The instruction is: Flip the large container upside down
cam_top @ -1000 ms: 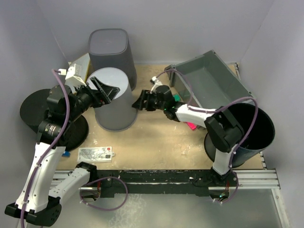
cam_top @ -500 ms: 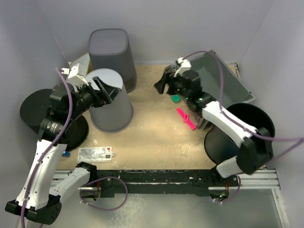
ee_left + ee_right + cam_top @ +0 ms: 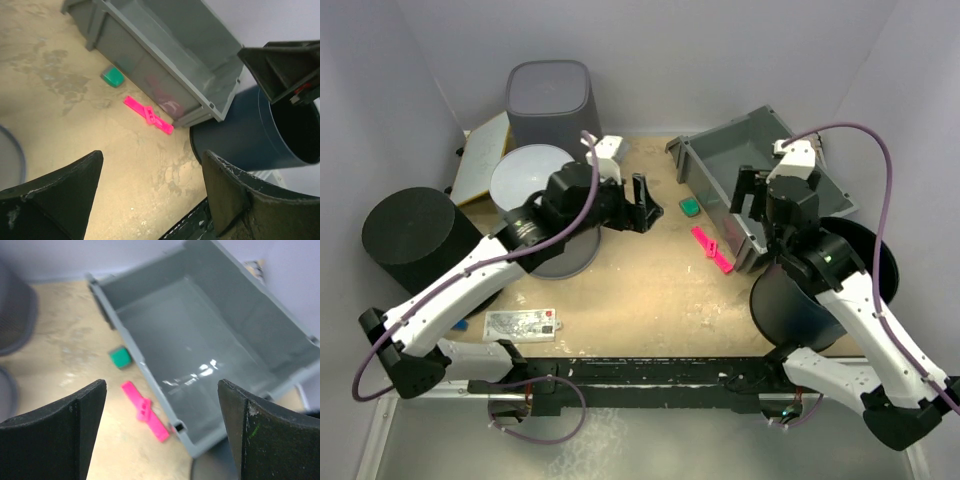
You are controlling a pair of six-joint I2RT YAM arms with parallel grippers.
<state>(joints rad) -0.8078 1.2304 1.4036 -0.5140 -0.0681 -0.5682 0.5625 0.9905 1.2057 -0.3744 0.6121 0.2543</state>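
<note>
Both hands have moved away from the large container (image 3: 525,180) and pulled apart since the earlier frames. The left hand (image 3: 645,205) has swung across the container's right flank to the middle of the frame. The right hand (image 3: 752,195) has lifted away to the upper right, over the grey crate (image 3: 790,150).

The large container stands left of centre on the tabletop (image 3: 640,290), a flat pale disc facing up, with the left arm crossing in front of it. In the left wrist view only an arc of its edge (image 3: 7,165) shows at the lower left.

The left hand (image 3: 150,200) has its fingers spread wide with nothing between them. Beyond them lie a pink piece (image 3: 149,115) and a green block (image 3: 113,76) on the tabletop beside the crate wall (image 3: 150,55). The right hand (image 3: 160,435) is also spread wide and bare, looking down into the crate (image 3: 200,340).

A darker grey bin (image 3: 548,100) stands behind the container at the upper left. A black cylinder (image 3: 405,235) sits at the far left, and a dark round bin (image 3: 800,305) at the lower right under the right arm.
</note>
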